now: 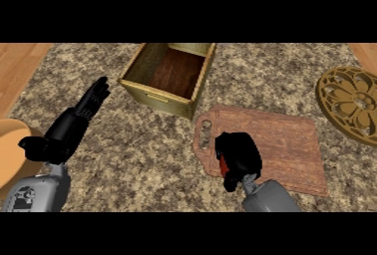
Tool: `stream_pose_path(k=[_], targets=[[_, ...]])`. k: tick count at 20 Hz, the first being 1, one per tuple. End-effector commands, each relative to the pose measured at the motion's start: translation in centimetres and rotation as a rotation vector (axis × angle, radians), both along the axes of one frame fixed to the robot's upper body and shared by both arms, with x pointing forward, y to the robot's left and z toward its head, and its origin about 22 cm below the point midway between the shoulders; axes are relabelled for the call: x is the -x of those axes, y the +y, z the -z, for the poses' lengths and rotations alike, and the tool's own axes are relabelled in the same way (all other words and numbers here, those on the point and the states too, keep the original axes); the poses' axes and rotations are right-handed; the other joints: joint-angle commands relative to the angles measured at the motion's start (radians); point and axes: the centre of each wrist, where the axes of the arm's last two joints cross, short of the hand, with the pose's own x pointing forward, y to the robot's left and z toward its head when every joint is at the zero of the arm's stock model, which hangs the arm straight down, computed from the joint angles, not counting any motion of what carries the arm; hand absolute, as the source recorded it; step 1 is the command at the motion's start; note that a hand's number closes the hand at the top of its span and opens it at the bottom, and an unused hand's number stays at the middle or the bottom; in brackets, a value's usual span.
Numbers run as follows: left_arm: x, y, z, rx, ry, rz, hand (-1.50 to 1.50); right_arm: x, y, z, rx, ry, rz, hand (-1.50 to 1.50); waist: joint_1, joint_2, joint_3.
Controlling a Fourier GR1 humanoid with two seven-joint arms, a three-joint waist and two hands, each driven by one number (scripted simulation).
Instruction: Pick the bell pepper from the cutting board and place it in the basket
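On the left part of the reddish wooden cutting board (287, 142), my right hand (239, 154) is curled over the bell pepper (222, 163). Only a thin red strip of the pepper shows at the hand's left side; the rest is hidden. The basket (158, 95), an open wooden box with a dark inner floor, stands up and to the left of the board. At the left, my left hand (81, 117) rests open with its fingers straight, pointing toward the basket's left side, and holds nothing.
A round golden trivet with a flower pattern (353, 102) lies at the right edge of the speckled counter. Part of a tan round bowl (11, 149) shows at the far left edge, beside my left forearm.
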Motion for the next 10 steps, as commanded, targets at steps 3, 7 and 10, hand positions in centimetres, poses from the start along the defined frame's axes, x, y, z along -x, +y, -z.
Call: stream_pose_path(k=[3, 7, 10], targets=[[-0.6, -1.8, -0.3, 0.004, -0.010, 0.074, 0.00, 1.5, 7.1, -4.0, -0.051, -0.083, 0.020, 1.50, 0.090, 0.007, 0.006], [-1.1, -2.9, -0.7, -0.006, -0.011, 0.106, 0.00, 2.4, 8.9, -5.9, -0.219, -0.082, 0.080, 1.50, 0.108, 0.015, 0.009], [-1.2, -3.1, -0.2, 0.004, -0.013, 0.113, 0.00, 3.1, 10.1, -8.9, -0.387, -0.154, 0.094, 1.50, 0.116, 0.013, 0.007]])
